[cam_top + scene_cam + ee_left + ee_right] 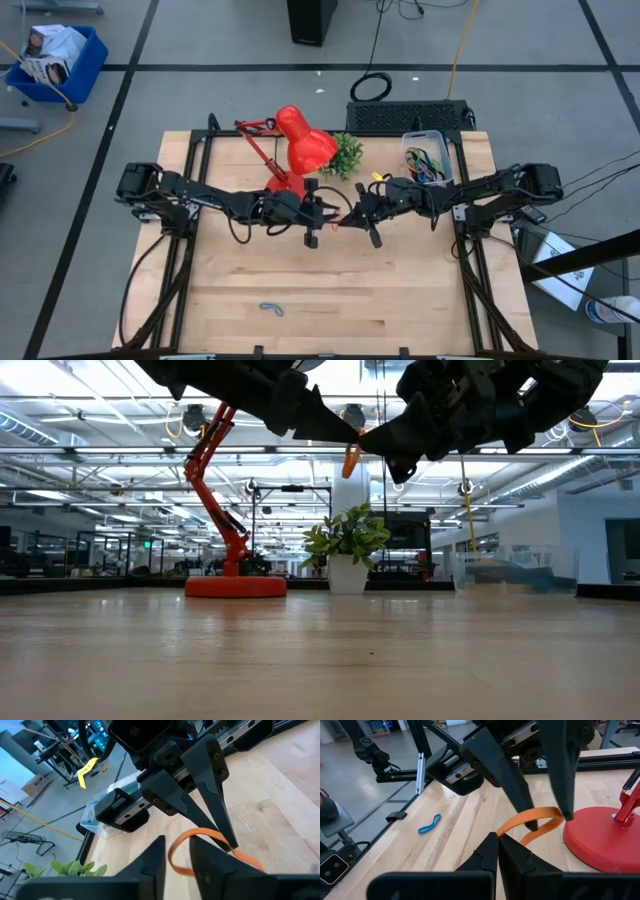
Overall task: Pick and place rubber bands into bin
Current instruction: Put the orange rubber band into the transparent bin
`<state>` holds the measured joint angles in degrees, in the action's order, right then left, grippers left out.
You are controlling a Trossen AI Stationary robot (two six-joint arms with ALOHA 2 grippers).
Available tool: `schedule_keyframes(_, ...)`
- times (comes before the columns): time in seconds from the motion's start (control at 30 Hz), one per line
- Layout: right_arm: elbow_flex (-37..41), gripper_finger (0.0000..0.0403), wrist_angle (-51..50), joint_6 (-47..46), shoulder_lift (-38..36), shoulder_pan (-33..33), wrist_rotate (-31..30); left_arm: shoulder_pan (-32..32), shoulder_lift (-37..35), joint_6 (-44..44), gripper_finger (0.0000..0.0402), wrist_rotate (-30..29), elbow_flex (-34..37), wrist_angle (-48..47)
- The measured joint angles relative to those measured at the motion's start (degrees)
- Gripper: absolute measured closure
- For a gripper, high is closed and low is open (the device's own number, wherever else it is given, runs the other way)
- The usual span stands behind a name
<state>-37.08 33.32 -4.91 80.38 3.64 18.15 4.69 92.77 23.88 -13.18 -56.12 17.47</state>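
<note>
From above, I am reaching both my dark arms toward the middle of the pale wooden table [300, 330], my left jaws [322, 213] and my right jaws [362, 215] meeting tip to tip just in front of the red desk lamp [300, 140]. A thin orange-red rubber band [341, 219] is showing as a small fleck between them. The small clear rectangular plastic bin [408, 143] is sitting at the far right of the table beside the little green plant [346, 153], with coloured bands already lying in it, and a lone blue rubber band [271, 308] is lying near the table's front edge, well apart from everything. From table height, both my jaws are hanging high above the wood, and the orange-red band [350, 459] is dangling where they meet, clear of the table. Through my left wrist camera, my left jaws [176, 857] are standing slightly apart around one end of the orange loop [200, 845], while my right jaws [220, 827] are pinching together on it farther along; the bin [95, 820] is showing behind them. Through my right wrist camera, my right jaws [498, 840] are pressing together on the band [532, 825], my left jaws [547, 817] are straddling its far end, and the blue band [429, 823] is lying on the wood beyond.
</note>
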Motion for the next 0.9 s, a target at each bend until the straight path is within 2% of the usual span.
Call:
schedule_keyframes(0.17,0.0,0.0403,-0.4,0.0,0.0,0.0,0.0,0.0,-0.2,-0.3,0.0256,-2.0,0.0,-3.5)
schedule_keyframes(0.3,0.0,0.0403,-1.7,0.1,-0.8,0.0,-0.3,0.0,-1.5,-2.0,0.023,-7.7,0.0,-12.1)
schedule_keyframes(0.37,0.0,0.0403,-3.8,1.3,-2.4,0.0,-3.4,0.0,-2.7,-4.0,0.0223,-9.2,0.0,-18.3)
schedule_keyframes(0.43,0.0,0.0403,-8.6,3.3,-5.2,0.0,-10.9,0.0,-3.6,-7.1,0.022,-9.0,0.0,-22.5)
schedule_keyframes(0.5,0.0,0.0403,-12.3,4.2,-8.1,0.0,-21.1,0.0,-5.0,-10.4,0.022,-7.4,0.0,-27.1)
schedule_keyframes(0.73,0.0,0.0403,-24.8,4.4,-19.8,0.5,-59.4,0.0,-7.1,-15.1,0.022,-0.8,0.0,-29.8)
schedule_keyframes(0.83,-0.5,0.0403,-30.6,3.6,-24.1,2.9,-67.5,0.0,-7.0,-14.7,0.0219,-0.3,0.0,-30.0)
schedule_keyframes(0.9,-1.9,0.0403,-36.5,0.5,-26.0,5.9,-69.4,0.0,-7.0,-14.2,0.022,-0.3,0.0,-29.8)
